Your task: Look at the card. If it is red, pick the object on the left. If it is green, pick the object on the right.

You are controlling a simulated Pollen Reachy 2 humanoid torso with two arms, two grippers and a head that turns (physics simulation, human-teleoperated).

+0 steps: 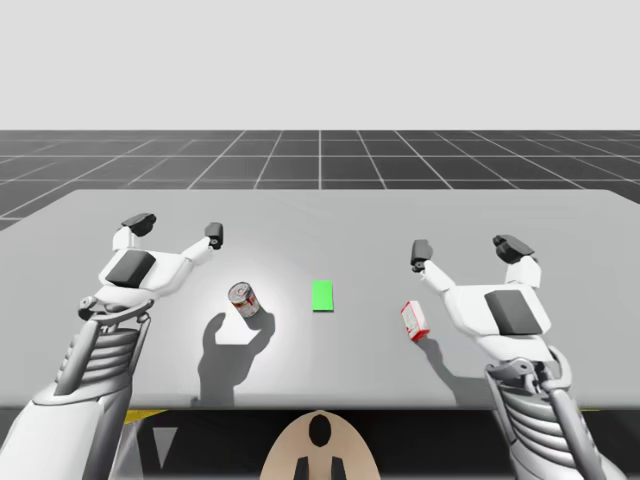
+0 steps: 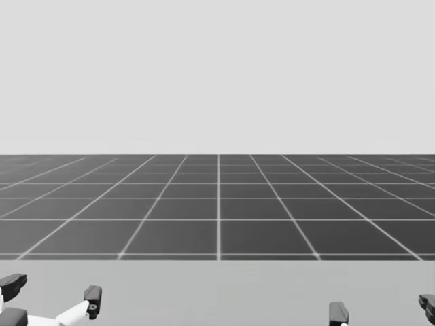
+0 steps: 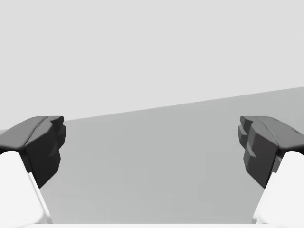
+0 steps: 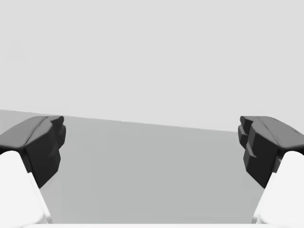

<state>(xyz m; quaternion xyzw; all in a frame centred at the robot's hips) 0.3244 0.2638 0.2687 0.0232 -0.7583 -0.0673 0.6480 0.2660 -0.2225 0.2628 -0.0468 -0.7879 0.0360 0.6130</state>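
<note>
A green card (image 1: 322,295) lies flat at the middle of the grey table (image 1: 320,215). To its left a small red and silver can (image 1: 243,299) stands upright. To its right a small red and white box (image 1: 414,320) rests on the table. My left gripper (image 1: 177,230) hovers open to the left of the can and further back, with nothing between its fingers. My right gripper (image 1: 467,249) hovers open just right of the box and further back, also holding nothing. Both wrist views show wide-apart dark fingertips (image 3: 45,145) (image 4: 45,145) over bare table. The head view catches the left gripper (image 2: 51,288) and right gripper (image 2: 382,309) at its lower edge.
The table's far edge (image 1: 320,192) meets a dark gridded floor (image 2: 217,204) beyond. Bare table surface stretches behind the card and between the two arms.
</note>
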